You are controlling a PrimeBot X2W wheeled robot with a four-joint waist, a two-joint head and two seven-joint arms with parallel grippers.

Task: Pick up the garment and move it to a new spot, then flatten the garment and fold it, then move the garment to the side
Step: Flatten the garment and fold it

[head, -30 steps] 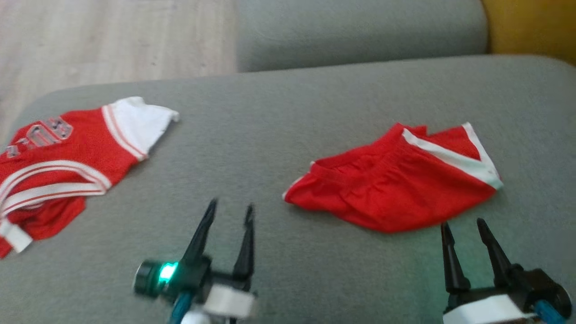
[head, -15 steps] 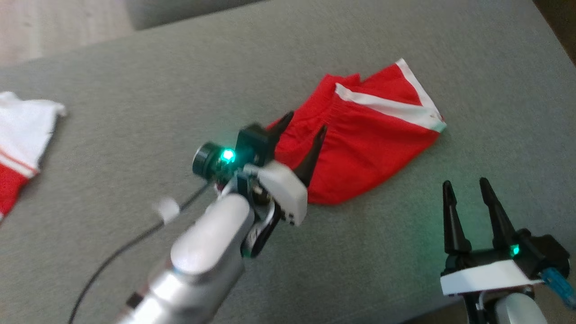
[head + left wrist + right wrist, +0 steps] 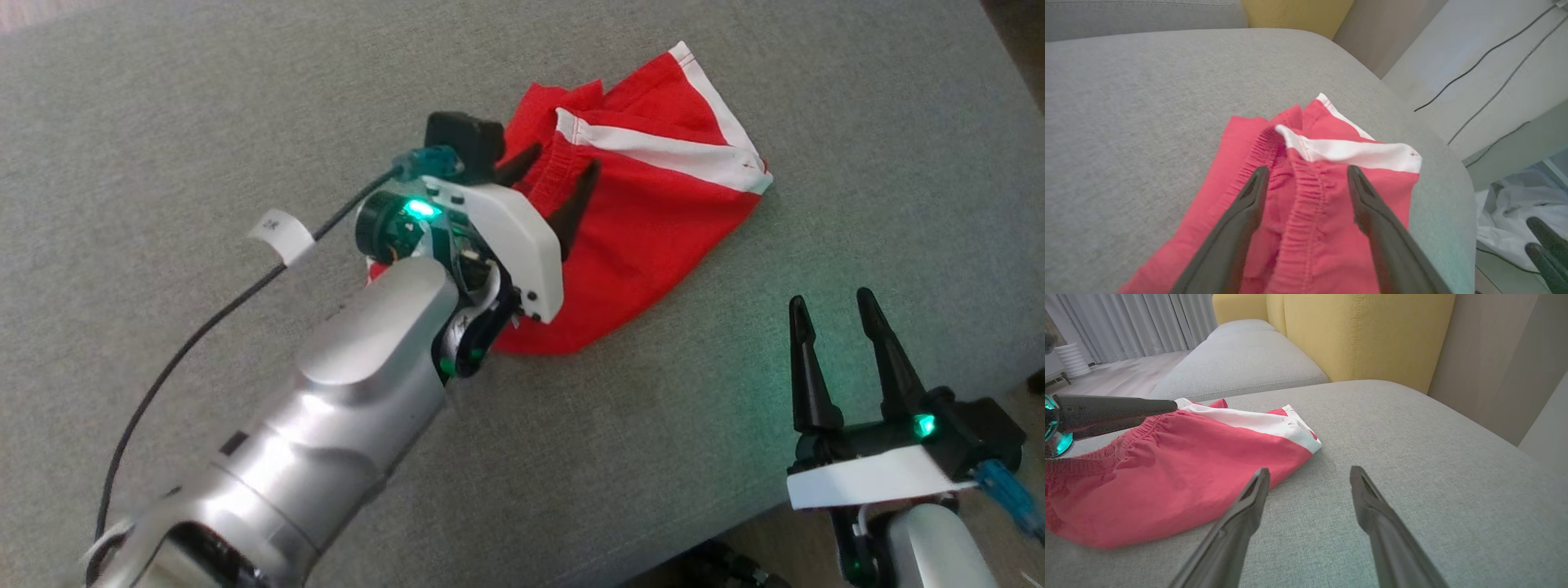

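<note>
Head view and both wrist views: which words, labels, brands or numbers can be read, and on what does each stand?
No text can be read.
White tag on the black cable: dark marks, too small and blurred to read.
Red shorts: no print visible.

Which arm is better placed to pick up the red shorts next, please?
Left. The open left gripper hangs over the red shorts, with the elastic waistband lying between its fingers. The open right gripper sits beside the shorts, over bare sofa cushion.
</note>
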